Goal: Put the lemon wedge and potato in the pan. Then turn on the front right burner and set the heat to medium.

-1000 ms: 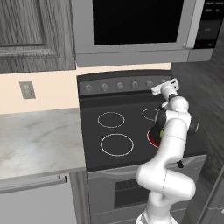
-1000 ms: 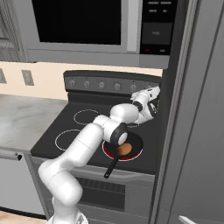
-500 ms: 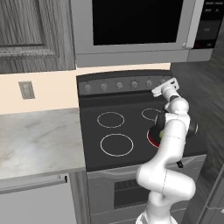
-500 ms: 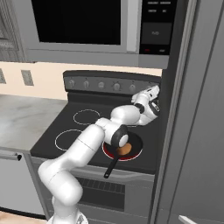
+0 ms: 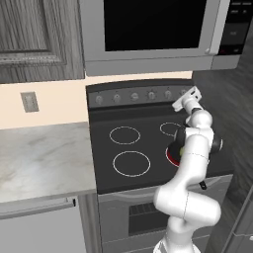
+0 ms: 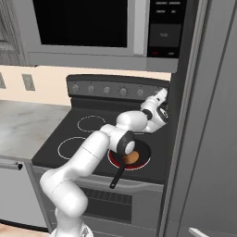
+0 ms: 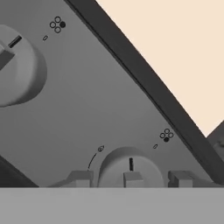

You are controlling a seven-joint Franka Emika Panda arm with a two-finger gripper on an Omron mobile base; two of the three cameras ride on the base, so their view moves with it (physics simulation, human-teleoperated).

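At the bottom centre of the hand view, the gripper (image 7: pixel 131 178) stands open, its two fingertips (image 7: pixel 80 178) flanking a round stove knob (image 7: pixel 130 168) without visibly squeezing it. The knob lies straight ahead, its ridge running away from the camera. Lower in the right base view, the potato (image 6: pixel 131 158) rests in the pan (image 6: pixel 143 155) over the glowing front right burner (image 6: pixel 114 161).

Arm reaches up and across the stove (image 6: pixel 51 148), hand at the right end of the knob panel (image 6: pixel 115 88), gripper (image 6: pixel 161 93) against the panel; finger gap not readable. Pan (image 6: pixel 139 159) sits on the glowing red front right burner (image 6: pixel 113 161), handle pointing toward the stove's front edge. Potato (image 6: pixel 131 158) lies in the pan, partly behind the elbow. Microwave (image 6: pixel 88 28) above; fridge (image 6: pixel 208 139) at right.
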